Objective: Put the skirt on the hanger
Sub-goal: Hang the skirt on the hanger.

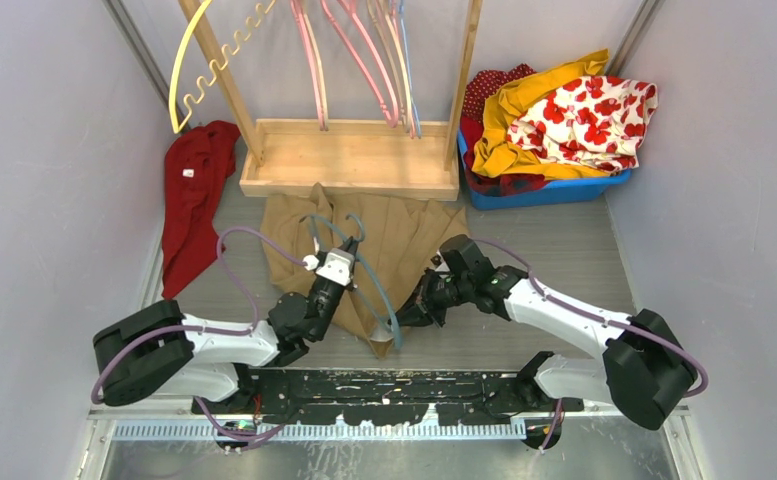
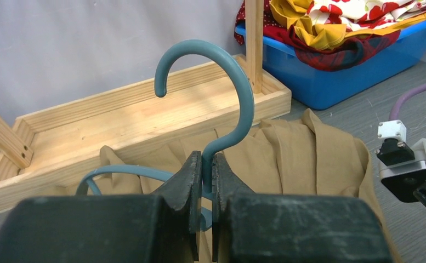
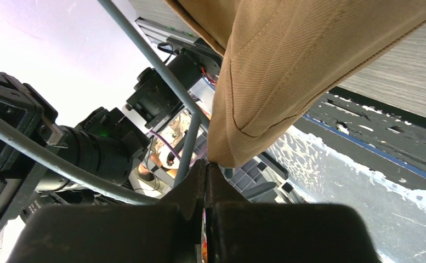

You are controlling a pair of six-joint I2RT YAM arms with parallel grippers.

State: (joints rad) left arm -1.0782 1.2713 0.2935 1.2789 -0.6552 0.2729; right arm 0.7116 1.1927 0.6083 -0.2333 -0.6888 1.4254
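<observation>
Gripping one teal hanger [image 2: 238, 82] by its neck with the left claw [image 2: 206, 164], jaws shut on it. Pinching one corner of the single tan skirt [image 3: 287, 66] in the closed right claw [image 3: 206, 172]. Showing from the top the rest of the skirt lying spread on the desk [image 1: 564, 260], just before one wooden rack [image 1: 354, 160], between one red garment [image 1: 194, 200] and one blue bin [image 1: 544, 190]. Showing the hook standing upright only from the left wrist.

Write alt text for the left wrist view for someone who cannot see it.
The left pincer is shut on the neck of a teal hanger, its hook curving up above. Behind lie a tan skirt on the grey table, a wooden rack base and a blue bin of clothes.
</observation>
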